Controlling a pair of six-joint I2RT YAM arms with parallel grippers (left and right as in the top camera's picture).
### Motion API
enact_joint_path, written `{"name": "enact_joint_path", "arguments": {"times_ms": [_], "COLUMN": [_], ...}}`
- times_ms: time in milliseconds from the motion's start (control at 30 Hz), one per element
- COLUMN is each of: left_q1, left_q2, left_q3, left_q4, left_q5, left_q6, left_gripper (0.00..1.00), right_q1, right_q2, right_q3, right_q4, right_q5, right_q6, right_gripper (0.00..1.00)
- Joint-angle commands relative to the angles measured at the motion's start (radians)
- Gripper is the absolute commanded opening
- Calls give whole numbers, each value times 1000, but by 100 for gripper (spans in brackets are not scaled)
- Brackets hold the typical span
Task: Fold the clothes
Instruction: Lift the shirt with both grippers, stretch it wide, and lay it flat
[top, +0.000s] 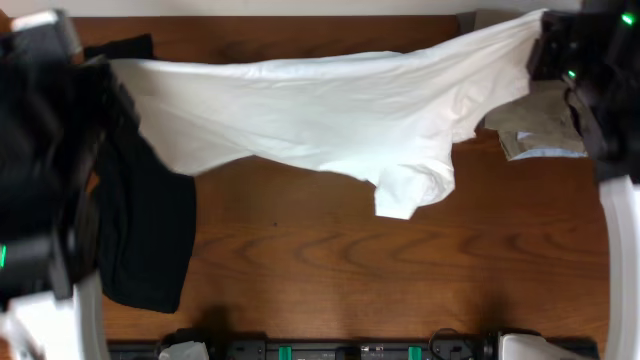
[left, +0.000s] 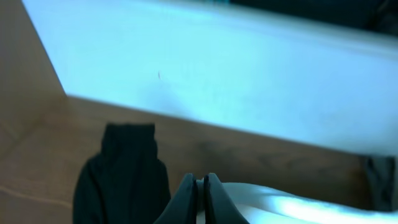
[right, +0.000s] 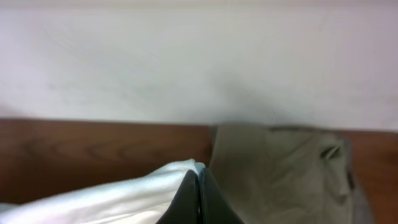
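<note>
- White T-shirt (top: 330, 115) hangs stretched above the wooden table (top: 350, 270), from 10 o'clock to 2 o'clock, with a sleeve drooping towards centre.
- Left gripper (left: 200, 193), at 10 o'clock, is clenched on one shirt edge; right gripper (right: 199, 196), at 2 o'clock, pinches the other.
- Black garment (top: 145, 230) lies at 9 o'clock — khaki garment (top: 535, 125) at 3 o'clock.
</note>
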Motion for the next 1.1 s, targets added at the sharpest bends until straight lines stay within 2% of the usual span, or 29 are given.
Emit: {"name": "enact_joint_path", "arguments": {"times_ms": [0, 300, 533, 767, 1067], "left_q1": [5, 5, 5, 5, 5], "left_q2": [-94, -290, -316, -231, 32], "left_q3": [13, 28, 60, 59, 59], "left_q4": [4, 4, 3, -42, -109], "left_q5": [-10, -11, -63, -108, -109], "left_q6": [18, 25, 33, 34, 33], "left_gripper": [6, 6, 6, 6, 6], "right_q1": [-11, -11, -11, -11, -10], "right_q2": [-103, -353, -453, -398, -187], "right_q3": [16, 16, 16, 16, 16], "right_q4": [-13, -45, -45, -47, -47], "right_q5": [3, 18, 22, 21, -76], "right_q6": [-12, -11, -12, -11, -12], "right_gripper": [1, 1, 1, 1, 1]}}
